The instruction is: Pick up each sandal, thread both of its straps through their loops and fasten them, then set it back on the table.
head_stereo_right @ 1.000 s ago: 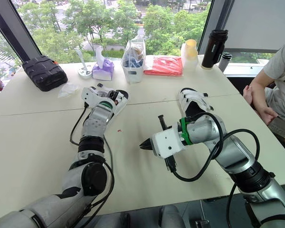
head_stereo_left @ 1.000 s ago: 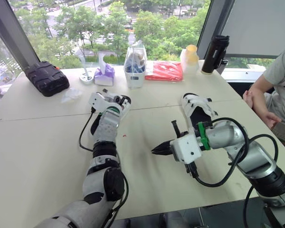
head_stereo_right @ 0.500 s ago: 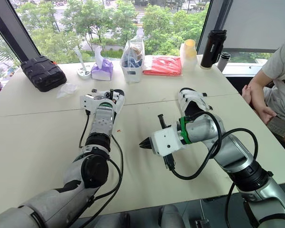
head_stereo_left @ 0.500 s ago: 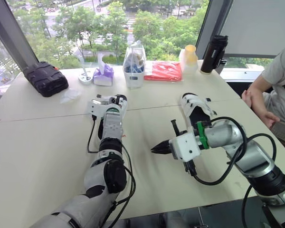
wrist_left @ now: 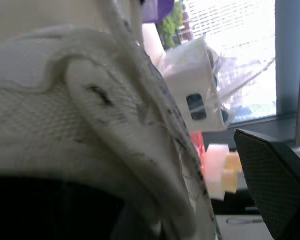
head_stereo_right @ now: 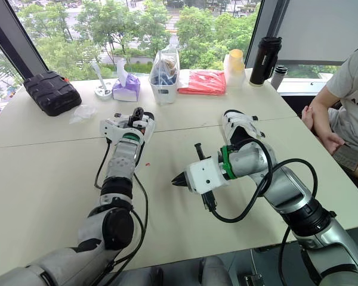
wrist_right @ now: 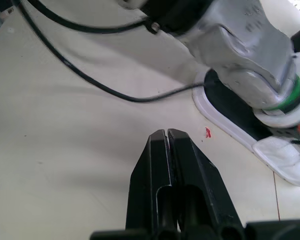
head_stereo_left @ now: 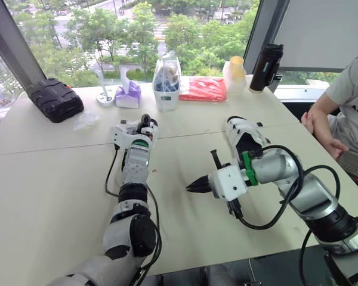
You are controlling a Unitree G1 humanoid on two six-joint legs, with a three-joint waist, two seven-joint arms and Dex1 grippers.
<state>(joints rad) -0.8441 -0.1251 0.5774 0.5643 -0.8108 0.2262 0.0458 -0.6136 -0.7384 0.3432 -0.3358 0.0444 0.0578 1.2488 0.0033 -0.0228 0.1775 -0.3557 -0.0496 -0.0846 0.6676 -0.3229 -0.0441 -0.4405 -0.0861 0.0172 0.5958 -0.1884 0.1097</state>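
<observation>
the left gripper (head_stereo_left: 142, 124) is seen at the first sandal (wrist_left: 65, 125), which is laid flat on the table (head_stereo_left: 48, 179) beneath that wrist; this pincer is open; the right gripper (head_stereo_left: 190, 186) is clenched on nothing and is pointed over the bare table between the two sandals; the second sandal (head_stereo_left: 246, 132) is laid on the table just behind the right wrist.

Head stereo pair looking down over table (head_stereo_left: 48, 179), left wrist camera close against a sandal (wrist_left: 90, 100); right wrist camera low, facing that sandal too
</observation>
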